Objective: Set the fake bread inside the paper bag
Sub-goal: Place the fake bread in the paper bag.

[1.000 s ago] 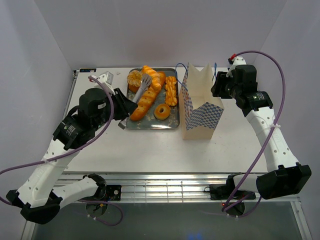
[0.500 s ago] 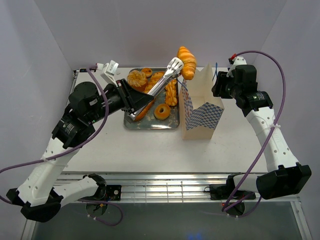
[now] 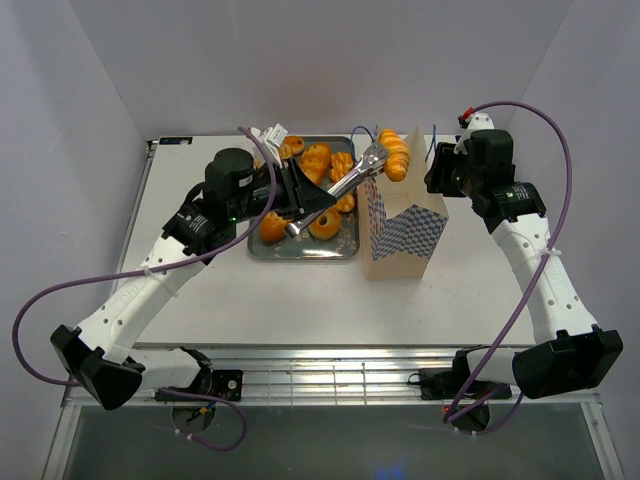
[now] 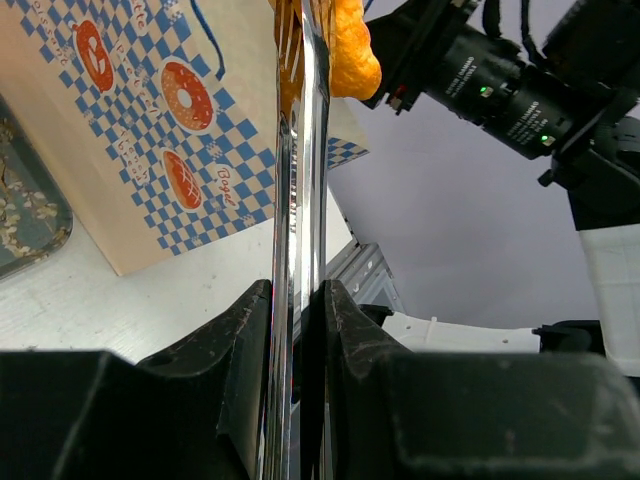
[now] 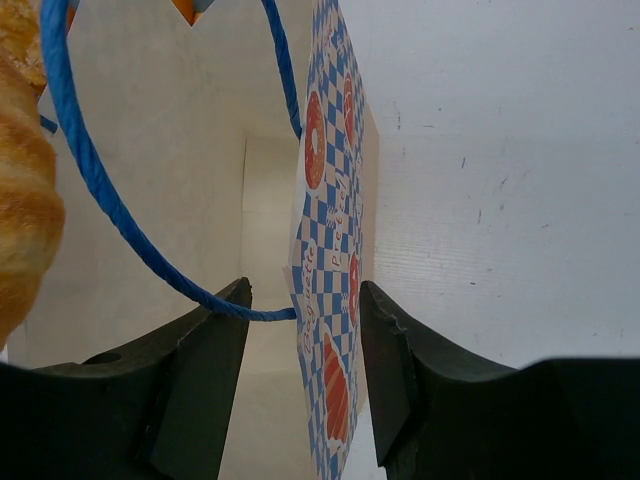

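Observation:
My left gripper (image 3: 303, 207) (image 4: 297, 300) is shut on a pair of metal tongs (image 3: 350, 180) (image 4: 300, 150). The tongs pinch a golden croissant (image 3: 396, 155) (image 4: 346, 50) and hold it over the open mouth of the paper bag (image 3: 405, 225) (image 4: 150, 130). The bag stands upright to the right of the tray. My right gripper (image 3: 436, 175) (image 5: 305, 300) is open, its jaws straddling the bag's right wall (image 5: 330, 200) near a blue cord handle (image 5: 110, 200). The croissant also shows at the left edge of the right wrist view (image 5: 20, 200). A ring donut (image 3: 322, 222) and twisted stick (image 3: 345, 195) lie on the tray.
The grey tray (image 3: 300, 248) sits at mid-table behind my left arm, with a frosted cupcake (image 3: 291, 148) and other pastries (image 3: 272, 226) on it. White walls close in the table on the left, back and right.
My left arm has lifted the croissant off the tray in the tongs, then swung it rightward to the bag's mouth. The right arm has not moved.

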